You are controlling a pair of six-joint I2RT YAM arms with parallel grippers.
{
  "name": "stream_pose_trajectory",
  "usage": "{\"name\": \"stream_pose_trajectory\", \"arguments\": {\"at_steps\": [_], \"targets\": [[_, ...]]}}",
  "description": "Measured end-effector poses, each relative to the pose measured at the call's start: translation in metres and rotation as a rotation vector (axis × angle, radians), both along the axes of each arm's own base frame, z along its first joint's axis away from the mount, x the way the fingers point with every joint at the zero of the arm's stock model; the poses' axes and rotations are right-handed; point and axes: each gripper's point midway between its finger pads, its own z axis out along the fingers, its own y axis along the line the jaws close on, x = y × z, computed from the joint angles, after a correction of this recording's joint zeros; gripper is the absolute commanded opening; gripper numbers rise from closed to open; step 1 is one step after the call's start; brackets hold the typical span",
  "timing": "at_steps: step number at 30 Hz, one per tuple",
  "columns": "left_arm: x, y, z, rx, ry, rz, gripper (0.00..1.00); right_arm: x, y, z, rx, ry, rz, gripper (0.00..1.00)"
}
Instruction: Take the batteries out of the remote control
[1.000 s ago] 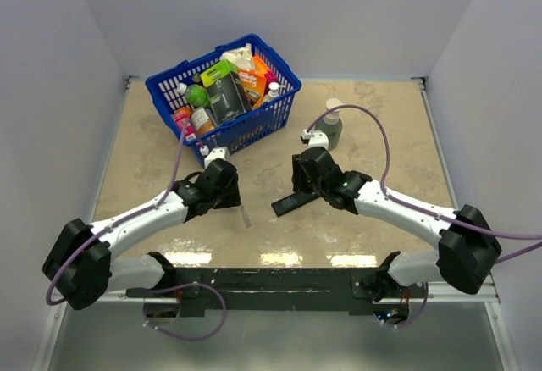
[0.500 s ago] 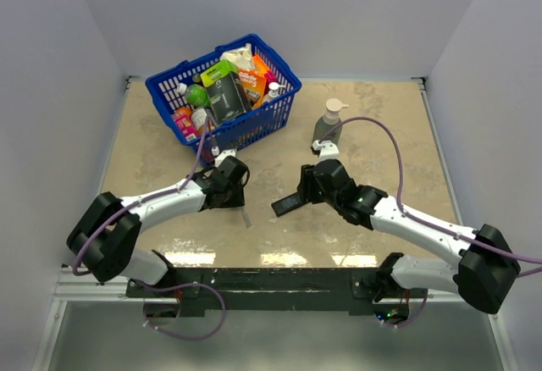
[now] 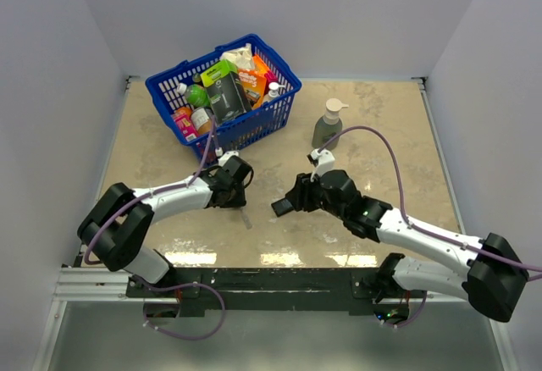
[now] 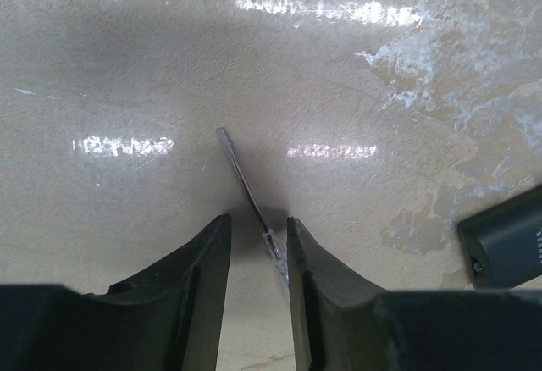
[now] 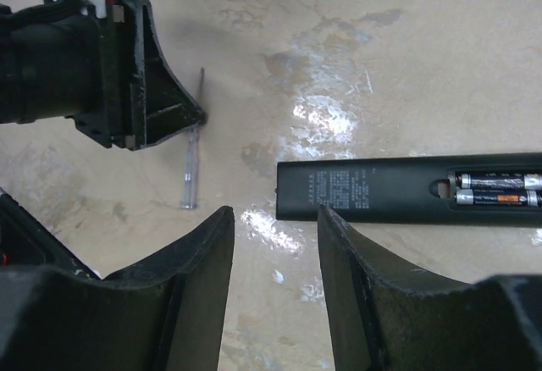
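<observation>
The remote control (image 5: 381, 190) lies on the table with its slot side up. Two batteries (image 5: 498, 190) sit side by side in the open slot at its right end. My right gripper (image 5: 273, 215) is open and empty, its fingertips just short of the remote's near end. From above, the right gripper (image 3: 294, 201) covers most of the remote (image 3: 279, 207). My left gripper (image 4: 257, 221) is open, low over the table, with a thin metal tool with a clear handle (image 4: 247, 188) lying between its fingers, against the right one. The left gripper (image 3: 237, 196) is left of the remote.
A blue basket (image 3: 254, 124) full of groceries stands at the back left. A pump bottle (image 3: 327, 126) stands behind the right arm. The thin tool (image 3: 246, 218) lies between the two grippers. A corner of the remote (image 4: 506, 245) shows in the left wrist view.
My right gripper has moved nearer, over the remote. My left gripper has shifted slightly right toward the thin tool, and its arm has stretched out.
</observation>
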Motion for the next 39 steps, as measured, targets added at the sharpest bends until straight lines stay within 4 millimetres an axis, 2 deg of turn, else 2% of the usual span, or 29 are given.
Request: {"name": "stream_pose_trajectory", "arguments": {"at_steps": [3,6,9,13,17,22,28,33,39], "targets": [[0.001,-0.001,0.0,-0.006,-0.001,0.007,0.28,-0.002,0.006,0.003,0.03,-0.015,0.024,0.47],[0.0,-0.002,0.0,-0.023,0.004,0.018,0.1,-0.006,0.013,0.003,0.055,-0.03,0.055,0.49],[-0.002,-0.005,-0.001,-0.052,0.012,0.028,0.0,-0.013,0.022,0.003,0.082,-0.063,0.098,0.54],[-0.01,-0.007,0.0,-0.081,0.036,0.034,0.0,-0.029,0.042,0.005,0.097,-0.144,0.179,0.56],[-0.017,-0.007,0.007,-0.107,0.049,0.038,0.0,-0.036,0.06,0.007,0.108,-0.223,0.228,0.57],[-0.02,-0.011,0.026,-0.158,0.036,0.051,0.0,-0.042,0.079,-0.005,0.084,-0.276,0.27,0.6],[-0.014,-0.017,0.062,-0.228,-0.012,0.082,0.0,-0.065,0.105,-0.02,0.06,-0.3,0.331,0.61],[-0.012,-0.02,0.091,-0.309,-0.073,0.106,0.0,-0.058,0.117,-0.034,0.079,-0.263,0.273,0.58],[-0.011,-0.018,0.104,-0.34,-0.104,0.13,0.0,-0.046,0.115,-0.058,0.04,-0.225,0.183,0.6]]}}
